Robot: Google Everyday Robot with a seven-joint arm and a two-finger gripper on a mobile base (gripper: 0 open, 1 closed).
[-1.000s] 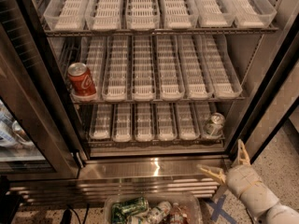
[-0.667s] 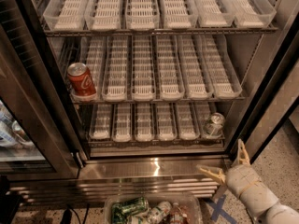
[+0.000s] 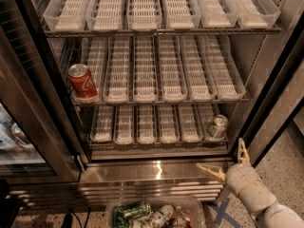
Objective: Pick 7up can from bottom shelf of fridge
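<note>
Standing before the open fridge [image 3: 142, 190], I see a neighbouring cooler's closed glass door [image 3: 19, 141] at the far left. Just inside the open fridge, a red Coca-Cola can [image 3: 81, 82] stands upright at the left end of the middle shelf [image 3: 161, 100], in the leftmost lane. White slotted trays run in rows across all three racks.

Low in front of the louvred steel base, a clear tub [image 3: 194, 202] sits on the floor holding dark green cans and a few bottles.

The bottom shelf [image 3: 156, 152] carries a row of short trays, bare but for the rightmost lane. There the 7up can [image 3: 218, 126] sits at the front right corner, silvery, tilted a little, its pull-tab top facing up and outward.

Below and just to the right of that can, outside the fridge, hangs the pincer [image 3: 220, 154] on its pale arm. Its two tan fingers [image 3: 209, 170] are spread well apart, holding nothing and clear of the can. A blue tape cross [image 3: 219, 213] marks the speckled floor beneath the arm.
</note>
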